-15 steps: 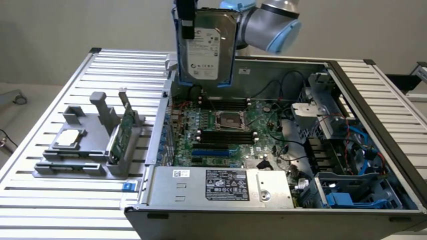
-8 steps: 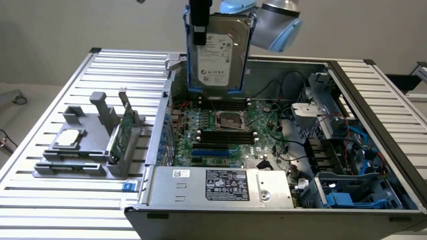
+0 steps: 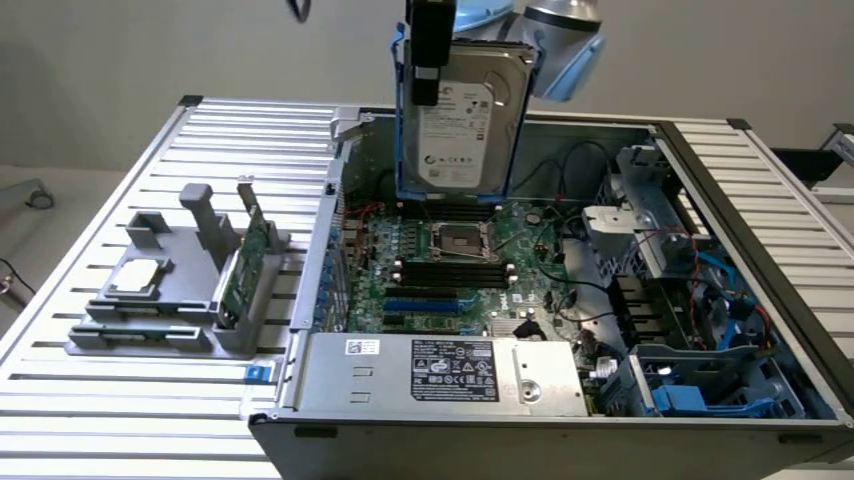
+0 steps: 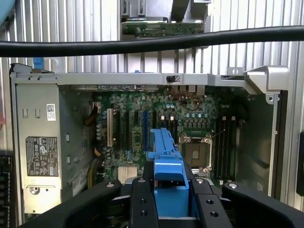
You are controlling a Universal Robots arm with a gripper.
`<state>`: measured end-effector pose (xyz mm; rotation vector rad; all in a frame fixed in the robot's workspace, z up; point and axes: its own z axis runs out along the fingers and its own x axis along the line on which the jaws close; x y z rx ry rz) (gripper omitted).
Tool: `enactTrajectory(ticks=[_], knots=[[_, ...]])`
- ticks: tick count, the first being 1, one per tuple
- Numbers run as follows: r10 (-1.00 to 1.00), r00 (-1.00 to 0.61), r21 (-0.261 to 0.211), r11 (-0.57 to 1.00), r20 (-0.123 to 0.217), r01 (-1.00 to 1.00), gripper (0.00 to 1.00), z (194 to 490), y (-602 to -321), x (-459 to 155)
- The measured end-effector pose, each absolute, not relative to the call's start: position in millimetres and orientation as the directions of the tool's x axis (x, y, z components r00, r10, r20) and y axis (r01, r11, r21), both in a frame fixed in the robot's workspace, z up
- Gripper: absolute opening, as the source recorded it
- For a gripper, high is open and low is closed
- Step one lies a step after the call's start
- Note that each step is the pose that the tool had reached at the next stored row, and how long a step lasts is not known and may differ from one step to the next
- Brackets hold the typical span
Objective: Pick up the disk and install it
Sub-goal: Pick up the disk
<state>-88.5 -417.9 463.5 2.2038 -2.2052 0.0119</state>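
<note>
The disk (image 3: 461, 125), a silver-grey hard drive with a white label in a blue plastic carrier, hangs upright in the air above the far side of the open computer case (image 3: 747, 250). My gripper (image 3: 430, 60) is shut on its upper edge. In the wrist view the black fingers (image 4: 142, 204) clamp the blue carrier (image 4: 167, 168) from both sides, with the motherboard (image 4: 142, 123) far below it. The disk touches nothing in the case.
A grey power supply (image 3: 441, 372) fills the case's near side. Blue drive bays (image 3: 707, 385) and cables sit at the exterior view's right. A grey fixture (image 3: 174, 300) on the slatted table holds a green circuit card (image 3: 244, 262) and a small silver chip (image 3: 139, 277).
</note>
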Motion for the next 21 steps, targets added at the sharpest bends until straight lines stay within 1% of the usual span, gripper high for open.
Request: enactTrajectory(ticks=[21], knots=[[-1.0,-0.001,0.012,0.001,0.022,-1.0,0.32,463,-478,-40]])
